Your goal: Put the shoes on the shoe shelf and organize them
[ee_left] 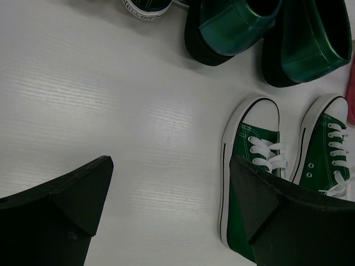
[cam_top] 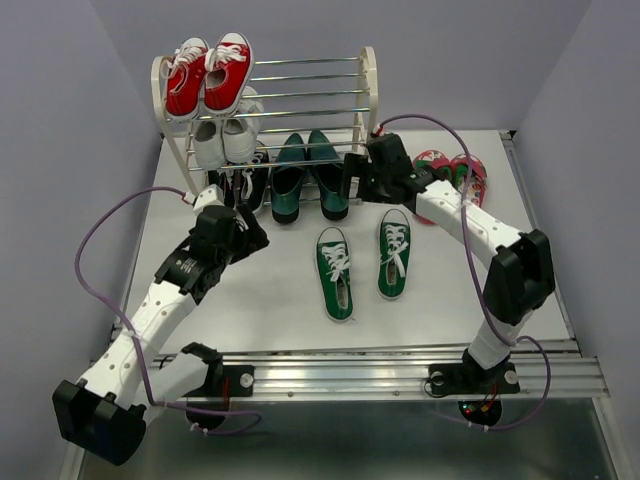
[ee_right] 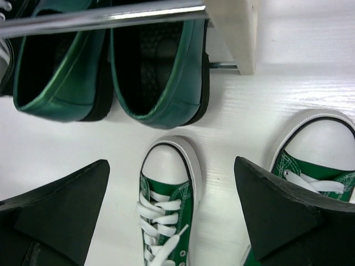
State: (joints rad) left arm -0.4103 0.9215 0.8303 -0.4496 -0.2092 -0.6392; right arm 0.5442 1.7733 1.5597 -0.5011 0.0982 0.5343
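Two green sneakers (cam_top: 335,272) lie before the shoe shelf (cam_top: 368,75), toes toward it; the nearer right gripper (ee_right: 171,166) and left gripper (ee_left: 169,160) both gape wide, empty.

Beyond the right gripper (ee_right: 171,162), the teal loafers (ee_right: 161,83) are sitting cut off at the top edge, a rod of the shoe shelf (ee_right: 105,16) crossing them. Its right finger (ee_right: 288,221) is covering the rear of one green sneaker (ee_right: 313,149), and its arm is partly masking the flip-flops (cam_top: 468,172).
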